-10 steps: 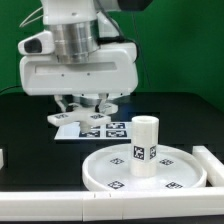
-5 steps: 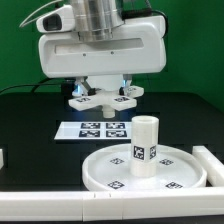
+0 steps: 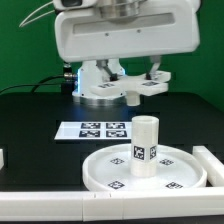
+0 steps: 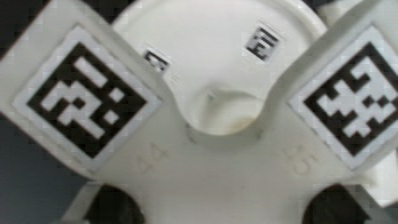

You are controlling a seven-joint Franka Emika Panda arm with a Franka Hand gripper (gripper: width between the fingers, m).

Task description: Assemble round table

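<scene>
The large rimmed disc top [image 3: 110, 170] lies on the black table at the front. The short cylindrical leg [image 3: 146, 140] stands upright on its middle. My gripper [image 3: 124, 82] is shut on the cross-shaped foot [image 3: 104, 92] and holds it in the air, behind and above the leg and a little to the exterior view's left of it. In the wrist view the foot [image 4: 214, 110] fills the picture, with a square marker on an arm at either side. The dark fingertips [image 4: 118, 200] show at its edge, with my gripper [image 4: 222, 200] closed around it.
The marker board [image 3: 100, 130] lies flat on the table behind the disc, below the held foot. Long white edge bars run along the front [image 3: 40, 203] and the exterior view's right [image 3: 212, 160]. A green backdrop stands behind.
My gripper has risen with the cross-shaped foot and moved toward the exterior view's right, away from the marker board. The disc top and the leg have not moved.
</scene>
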